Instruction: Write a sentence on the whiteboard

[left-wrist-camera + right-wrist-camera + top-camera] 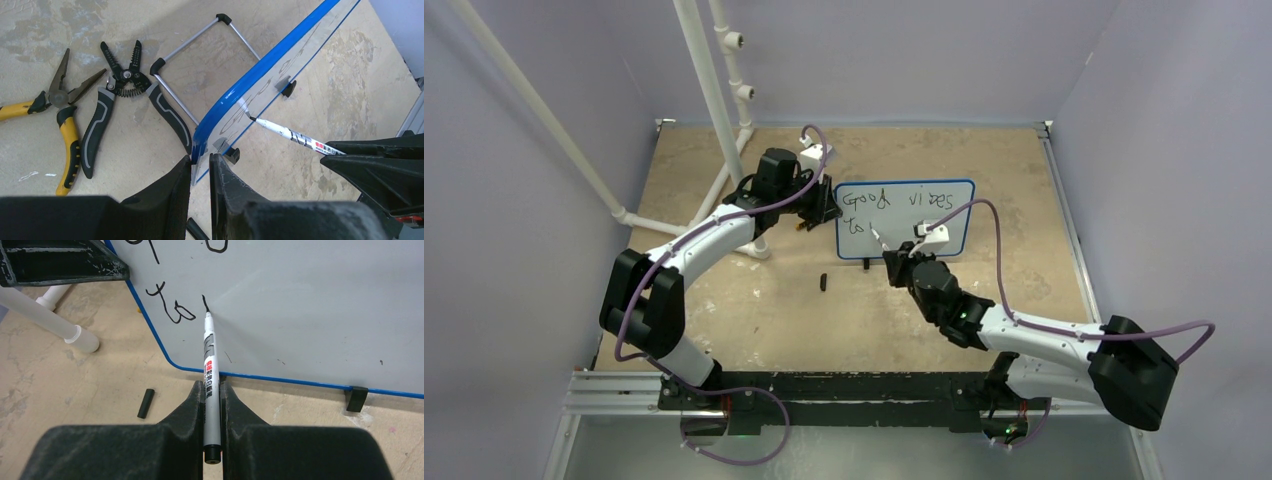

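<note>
Toward the far middle of the tabletop (754, 300) stands the whiteboard (954, 235), its sentence (865, 199) reading "Good vibes" over "to" and one short stroke. The left tool (201, 161) pinches the board's blue-rimmed edge. The right tool (212, 387) is clamped on a marker (209, 347), tip touching the board, its red label unreadable.

The left arm (709, 235) and right arm (1039, 340): white shells, black joints, black jaws, a purple cable (984, 201) along each.

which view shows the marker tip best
Right wrist: the marker runs up from the right gripper, its tip on the board at a short stroke after "to", close and sharp. Left wrist shows it side-on, tip meeting the board. Top view shows only a tiny sliver.
</note>
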